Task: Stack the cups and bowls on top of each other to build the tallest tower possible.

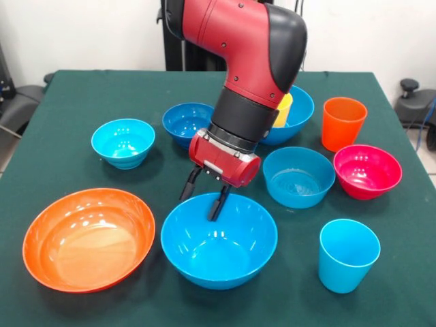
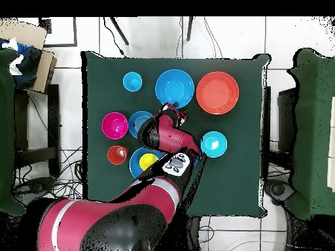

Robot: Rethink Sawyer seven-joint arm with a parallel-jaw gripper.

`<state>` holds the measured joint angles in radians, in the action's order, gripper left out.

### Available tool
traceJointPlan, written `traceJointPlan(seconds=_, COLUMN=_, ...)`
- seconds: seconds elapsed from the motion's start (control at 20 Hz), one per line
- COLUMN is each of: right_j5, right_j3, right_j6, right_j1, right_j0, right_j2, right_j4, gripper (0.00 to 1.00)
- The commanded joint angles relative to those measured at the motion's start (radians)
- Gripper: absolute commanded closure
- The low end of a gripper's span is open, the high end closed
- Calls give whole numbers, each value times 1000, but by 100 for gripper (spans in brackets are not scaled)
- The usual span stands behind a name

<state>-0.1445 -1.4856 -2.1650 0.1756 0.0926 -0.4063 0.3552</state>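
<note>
Front: gripper [image 1: 203, 193] fingers apart, empty, poised at far rim of large blue bowl [image 1: 219, 240]. Yellow cup [image 1: 283, 110] sits in rear blue bowl [image 1: 300, 112]; rest lie separate.

Overhead: orange bowl [image 2: 217, 92] alone. Judged: tower barely begun.

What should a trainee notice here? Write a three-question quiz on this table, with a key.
1. True or false: the glossy yellow plastic cup stands by itself on the green cloth.
2. The open end effector hovers at the rim of which item? A) the wide shallow orange plastic bowl B) the large round blue plastic bowl at the front C) the magenta-red plastic bowl
3. How many cups stand upright directly on the cloth, inside nothing?

Key
1. False: it sits inside the other large blue plastic bowl, behind the arm.
2. B.
3. Two: the orange plastic cup and the light blue plastic cup.
</note>
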Motion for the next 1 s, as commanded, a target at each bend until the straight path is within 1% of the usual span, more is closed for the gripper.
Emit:
traceJointPlan(seconds=0.05, right_j5=10, right_j3=-6, right_j6=-142, right_j1=-13, right_j0=5, right_j2=128, right_j4=-8, gripper=0)
traceJointPlan(seconds=0.35, right_j5=28, right_j3=-15, right_j6=-141, right_j1=-2, right_j0=-8, right_j2=145, right_j4=-15, gripper=0)
traceJointPlan(seconds=1.0, right_j5=43, right_j3=-19, right_j6=-139, right_j1=4, right_j0=-10, right_j2=147, right_j4=-13, gripper=0)
